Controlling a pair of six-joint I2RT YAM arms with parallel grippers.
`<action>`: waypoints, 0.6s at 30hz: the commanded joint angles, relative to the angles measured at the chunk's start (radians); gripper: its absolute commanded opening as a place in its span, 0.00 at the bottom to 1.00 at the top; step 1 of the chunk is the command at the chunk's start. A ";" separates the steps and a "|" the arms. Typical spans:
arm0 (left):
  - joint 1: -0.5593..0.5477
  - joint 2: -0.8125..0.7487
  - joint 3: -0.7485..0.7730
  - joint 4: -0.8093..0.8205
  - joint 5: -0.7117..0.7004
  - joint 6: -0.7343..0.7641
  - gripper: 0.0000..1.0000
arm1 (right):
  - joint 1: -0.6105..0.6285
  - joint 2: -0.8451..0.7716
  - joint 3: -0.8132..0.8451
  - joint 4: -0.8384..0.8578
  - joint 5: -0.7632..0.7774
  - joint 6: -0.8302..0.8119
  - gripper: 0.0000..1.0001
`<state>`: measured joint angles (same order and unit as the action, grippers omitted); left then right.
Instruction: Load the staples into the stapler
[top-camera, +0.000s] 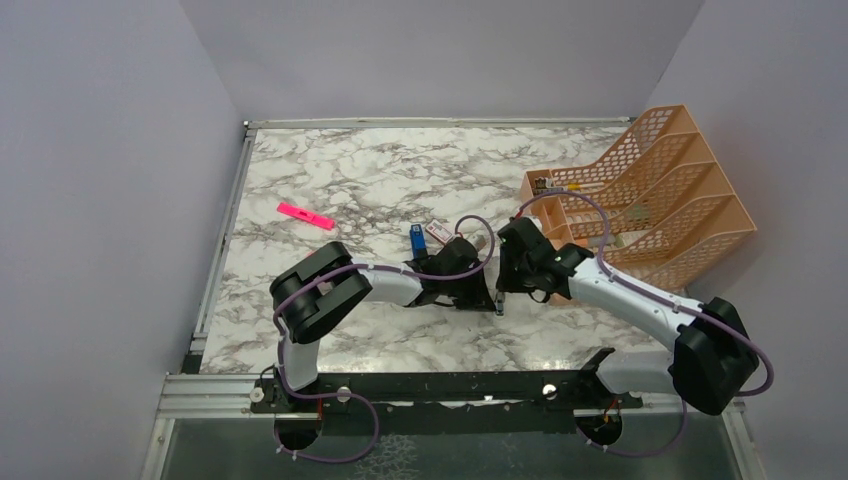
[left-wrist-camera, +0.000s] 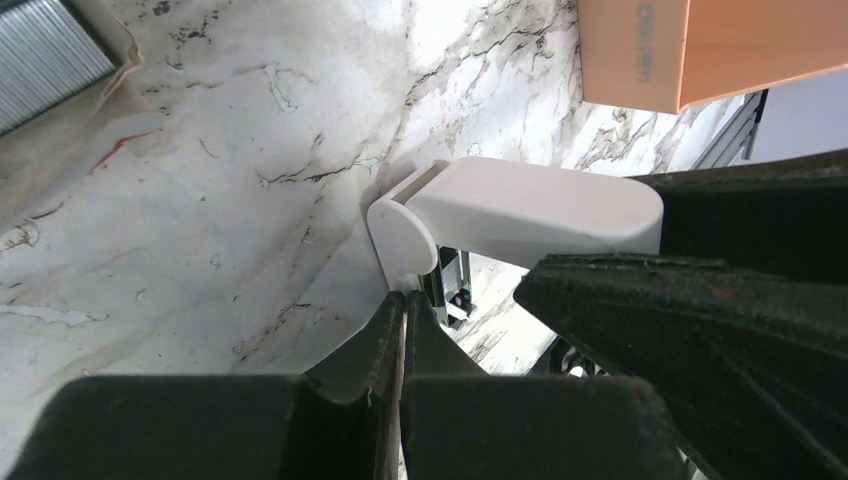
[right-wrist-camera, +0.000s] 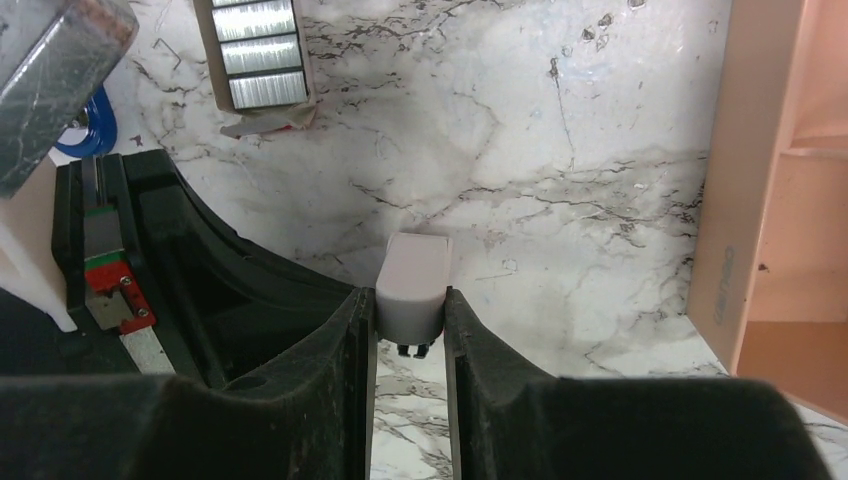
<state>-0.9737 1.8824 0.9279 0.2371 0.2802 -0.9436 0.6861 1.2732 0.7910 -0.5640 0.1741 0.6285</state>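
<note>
Your right gripper (right-wrist-camera: 410, 300) clamps a white rounded plastic piece (right-wrist-camera: 415, 265). The left gripper (left-wrist-camera: 403, 310) has its fingers pressed together. The grey metal staples (right-wrist-camera: 262, 55) lie in their open cardboard box (right-wrist-camera: 270, 120), beside a slim blue object (top-camera: 417, 238). I think they are light and brittle, so pinch the long sides.

A white marble-patterned counter (top-camera: 380, 170) with grey veins fills the middle, with a silver metal rail (top-camera: 228, 230) along its left and far edges. Plain pale grey walls (top-camera: 100, 200) close in on the left, back and right. An orange mesh rack (top-camera: 680, 200) stands at the right. A black bar (top-camera: 440, 385) runs along the near edge. The light is soft and even.
</note>
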 joint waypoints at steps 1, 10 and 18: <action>-0.010 0.051 0.027 -0.044 -0.064 0.008 0.00 | 0.022 -0.024 -0.036 -0.042 -0.129 0.021 0.22; -0.010 0.058 0.045 -0.057 -0.070 0.009 0.00 | 0.049 -0.030 -0.074 -0.047 -0.160 0.031 0.20; -0.010 0.049 0.042 -0.064 -0.077 0.010 0.00 | 0.071 -0.010 -0.102 -0.049 -0.126 0.050 0.20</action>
<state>-0.9745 1.8904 0.9581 0.1844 0.2798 -0.9459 0.7361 1.2339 0.7361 -0.5713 0.1310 0.6365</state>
